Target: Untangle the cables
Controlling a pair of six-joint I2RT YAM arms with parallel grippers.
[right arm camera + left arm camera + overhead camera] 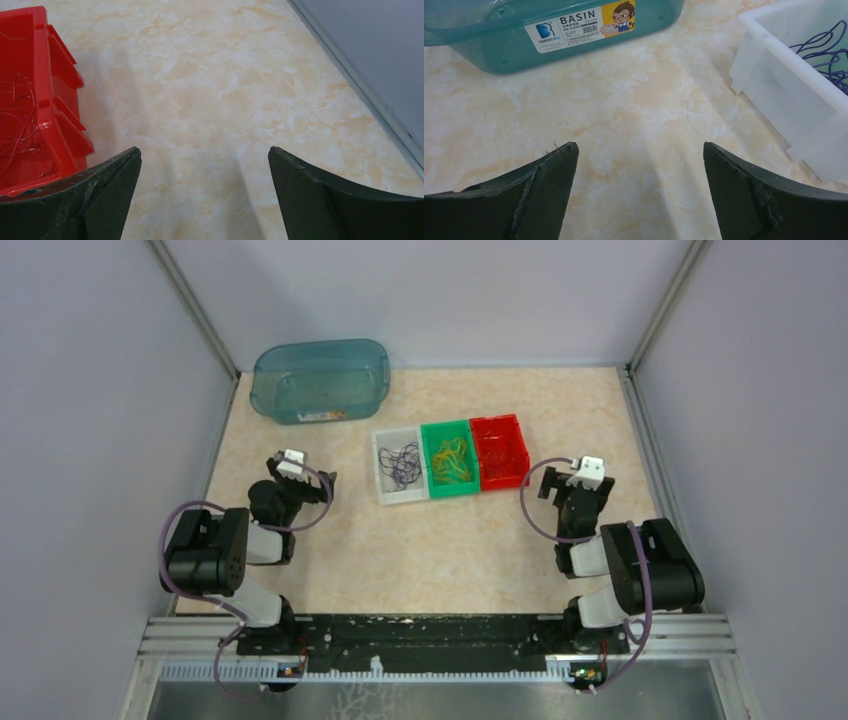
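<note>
Filling the top view, the desk (450, 560) carries everything. At eleven o'clock from its middle sits a teal basin (320, 380); what it holds I cannot tell. Just toward twelve o'clock of the middle stands a row of three touching bins: the white bin (384, 492), then the green bin (446, 426) at its three o'clock, then the red bin (497, 422).

The two arms are folded back near six o'clock. The left pincer (640, 150) hangs at nine o'clock of the row and the right pincer (205, 152) at three o'clock, each with its jaws spread wide, holding nothing above bare desk.

Each clump lies in its own bin: the purple cables (402, 465) in the white one, the yellow cables (452, 460) in the green, the red cables (17, 130) in the red. No two colours appear mixed.

I judge the untangling done or nearly so, with both arms at rest. One hair-thin strand (689, 117) lies on the desk just beside the white bin; whether it is a cable I cannot tell. If it is, the next move calls for the left pincer to come down low over it and pinch very finely.
</note>
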